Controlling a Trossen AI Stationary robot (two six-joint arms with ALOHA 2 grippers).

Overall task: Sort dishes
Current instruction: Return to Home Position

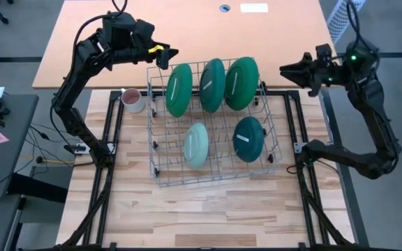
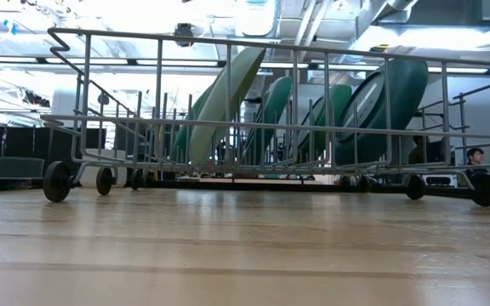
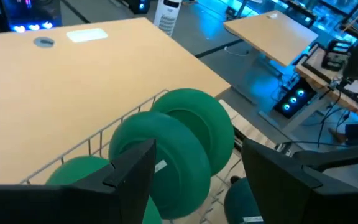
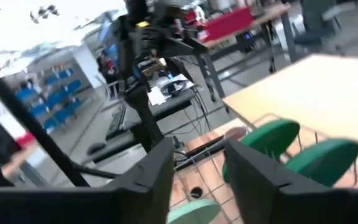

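Note:
A wire dish rack [image 1: 160, 167] stands on the wooden table. Five plates stand on edge between its wires. In the far row are three large dark green plates [image 1: 179, 89] [image 1: 212, 84] [image 1: 241, 82]. In the near row are a pale mint plate [image 1: 196, 144] and a dark teal plate [image 1: 248, 138]. My left gripper [image 1: 167, 54] hangs open above the rack's far left corner, with nothing between its fingers [image 3: 135, 168]. My right gripper [image 1: 285, 70] is raised off the rack's far right corner, open and empty [image 4: 197, 155].
A small pinkish-white mug [image 1: 132, 100] stands on the table just left of the rack. A tan desk [image 1: 187, 28] lies beyond the far edge. Black frame rails [image 1: 110, 139] run along both sides. Bare wood [image 1: 208, 216] lies in front of the rack.

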